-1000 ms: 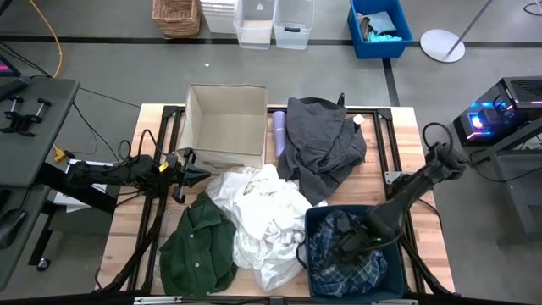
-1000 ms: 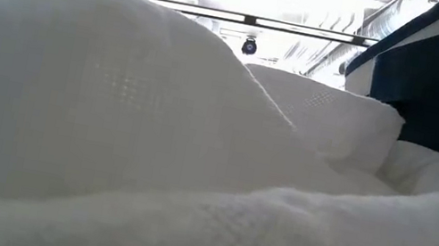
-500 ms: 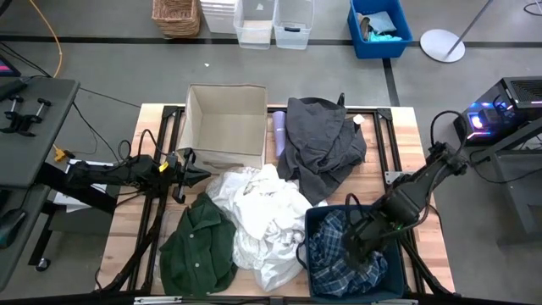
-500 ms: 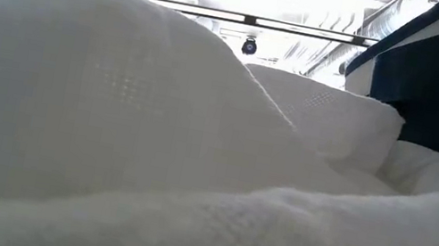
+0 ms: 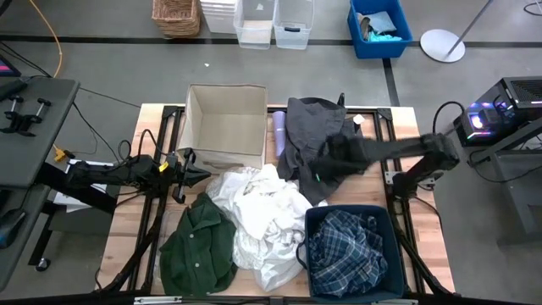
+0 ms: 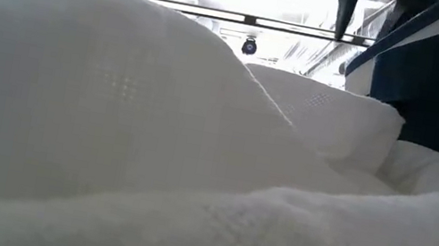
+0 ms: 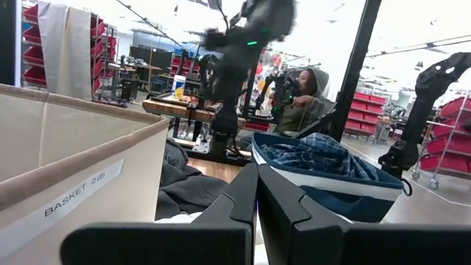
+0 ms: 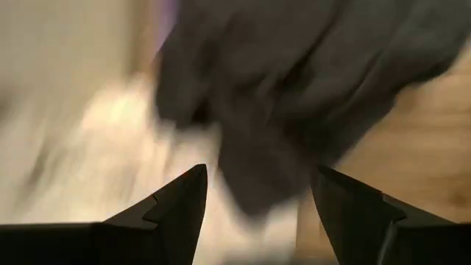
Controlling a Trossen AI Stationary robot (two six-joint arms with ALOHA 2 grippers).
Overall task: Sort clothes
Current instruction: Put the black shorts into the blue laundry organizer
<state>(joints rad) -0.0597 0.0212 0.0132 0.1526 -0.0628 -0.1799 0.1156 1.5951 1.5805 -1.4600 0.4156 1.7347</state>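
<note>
The blue-and-white plaid shirt (image 5: 345, 252) lies in the dark blue bin (image 5: 313, 216) at the near right. The dark grey garment (image 5: 306, 127) is spread on the table's far middle. My right gripper (image 5: 322, 169) hovers open above its near part (image 8: 272, 96) and holds nothing. The white fabric pieces (image 5: 262, 216) lie heaped in the middle, with the dark green shirt (image 5: 199, 246) at their left. My left gripper (image 5: 199, 175) is shut and empty at the left, beside the beige basket (image 5: 227, 123).
A purple cylinder (image 5: 279, 131) lies between the beige basket and the dark grey garment. White cloth (image 6: 155, 130) fills the low view. Bins and a wicker basket (image 5: 176, 17) stand on the floor beyond the table. A person (image 7: 302, 96) sits in the room behind.
My right gripper has risen out of the blue bin and swung quickly toward the table's far edge and left, ending over the dark grey garment. The plaid shirt has stayed in the bin, spread a little wider.
</note>
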